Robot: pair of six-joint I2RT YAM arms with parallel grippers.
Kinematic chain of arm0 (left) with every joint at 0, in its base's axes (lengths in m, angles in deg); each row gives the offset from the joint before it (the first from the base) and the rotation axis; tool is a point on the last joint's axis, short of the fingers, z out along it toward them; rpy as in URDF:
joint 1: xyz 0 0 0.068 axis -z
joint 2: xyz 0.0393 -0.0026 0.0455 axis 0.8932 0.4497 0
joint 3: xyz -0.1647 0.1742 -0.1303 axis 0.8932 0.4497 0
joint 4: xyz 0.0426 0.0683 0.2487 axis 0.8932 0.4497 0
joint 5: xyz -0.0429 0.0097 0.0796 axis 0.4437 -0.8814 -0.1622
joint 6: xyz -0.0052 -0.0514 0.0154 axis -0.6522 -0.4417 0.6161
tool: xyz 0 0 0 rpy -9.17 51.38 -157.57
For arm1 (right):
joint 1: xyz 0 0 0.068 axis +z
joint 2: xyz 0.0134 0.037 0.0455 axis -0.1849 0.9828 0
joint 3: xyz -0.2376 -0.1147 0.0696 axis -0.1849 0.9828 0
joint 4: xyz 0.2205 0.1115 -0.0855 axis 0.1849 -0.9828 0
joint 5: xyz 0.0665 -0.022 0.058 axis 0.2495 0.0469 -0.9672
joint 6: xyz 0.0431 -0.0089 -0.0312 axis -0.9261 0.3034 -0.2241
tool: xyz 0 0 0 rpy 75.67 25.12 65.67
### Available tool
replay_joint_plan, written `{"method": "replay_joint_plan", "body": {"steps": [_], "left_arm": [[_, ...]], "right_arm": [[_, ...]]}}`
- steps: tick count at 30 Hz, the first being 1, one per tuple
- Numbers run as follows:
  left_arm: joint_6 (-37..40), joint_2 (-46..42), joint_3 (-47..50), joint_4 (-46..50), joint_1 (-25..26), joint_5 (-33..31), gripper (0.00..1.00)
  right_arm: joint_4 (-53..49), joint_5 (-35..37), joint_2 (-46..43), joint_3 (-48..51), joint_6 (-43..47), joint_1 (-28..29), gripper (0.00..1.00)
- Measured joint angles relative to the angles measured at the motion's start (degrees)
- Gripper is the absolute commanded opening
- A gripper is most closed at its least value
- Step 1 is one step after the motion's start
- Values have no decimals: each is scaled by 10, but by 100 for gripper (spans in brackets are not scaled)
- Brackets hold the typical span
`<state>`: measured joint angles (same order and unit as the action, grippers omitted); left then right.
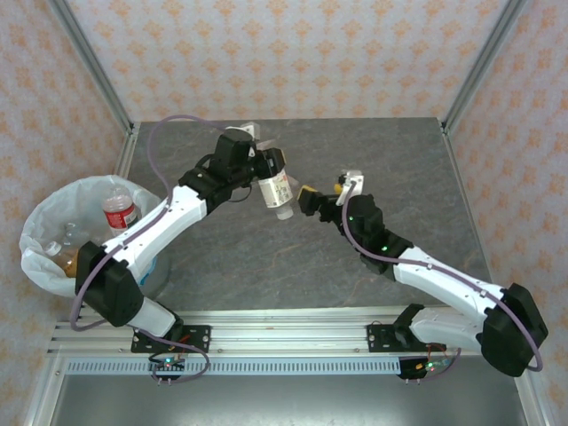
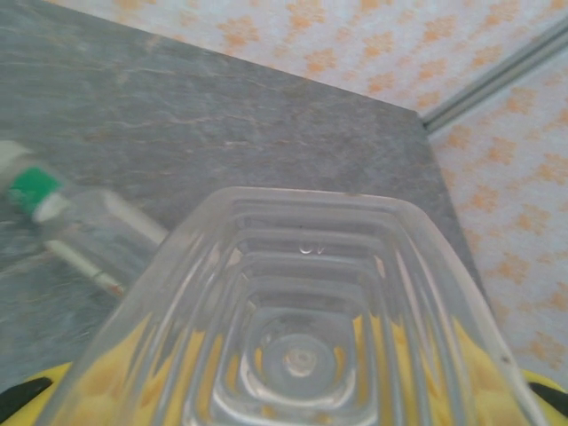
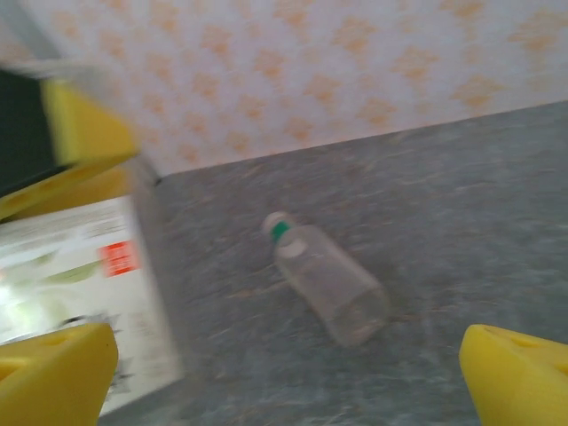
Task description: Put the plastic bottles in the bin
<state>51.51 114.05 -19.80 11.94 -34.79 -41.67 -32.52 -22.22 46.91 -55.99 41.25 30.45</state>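
White-and-black arms (image 1: 151,226), mauve cables (image 1: 182,118), yellow tool pads (image 3: 515,373)

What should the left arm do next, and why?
Probably swing the left gripper over to the bin at the table's left edge, and only open there. It is clamped on the white-labelled bottle, held in mid-air above the table. The right gripper beside it stands wide open, so that arm isn't gripping the bottle.
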Motion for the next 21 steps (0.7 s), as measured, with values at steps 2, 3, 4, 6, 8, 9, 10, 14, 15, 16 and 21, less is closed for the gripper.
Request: {"method": "replay_joint_plan", "body": {"steps": [2, 3, 4, 6, 8, 9, 10, 14, 15, 16, 21], "left_arm": [[8, -26, 0, 27, -9, -24, 49], [13, -43, 0, 42, -15, -38, 48], [19, -61, 0, 54, -21, -50, 48], [28, -95, 0, 77, -31, -73, 48], [39, -127, -2, 103, -42, -96, 49], [45, -140, -6, 122, -47, -110, 48], [51, -151, -13, 140, -52, -124, 48], [76, -184, -38, 203, -69, -179, 49], [85, -194, -44, 219, -73, -193, 49], [91, -204, -50, 235, -77, -208, 49], [120, -247, -97, 308, -93, -305, 49]], "right_arm": [[-17, 26, -4, 10, -10, -16, 99], [-26, 36, -3, 16, -15, -22, 99], [-36, 45, -1, 20, -19, -27, 99], [-49, 58, 9, 21, -26, -35, 99], [-50, 68, 22, 21, -31, -40, 99], [-50, 73, 30, 21, -34, -42, 99], [-49, 77, 40, 21, -37, -42, 99], [-42, 82, 82, 11, -38, -42, 99], [-39, 82, 92, 5, -38, -42, 99], [-37, 82, 98, 1, -38, -42, 99], [-13, 82, 107, -9, -38, -42, 99]]}}
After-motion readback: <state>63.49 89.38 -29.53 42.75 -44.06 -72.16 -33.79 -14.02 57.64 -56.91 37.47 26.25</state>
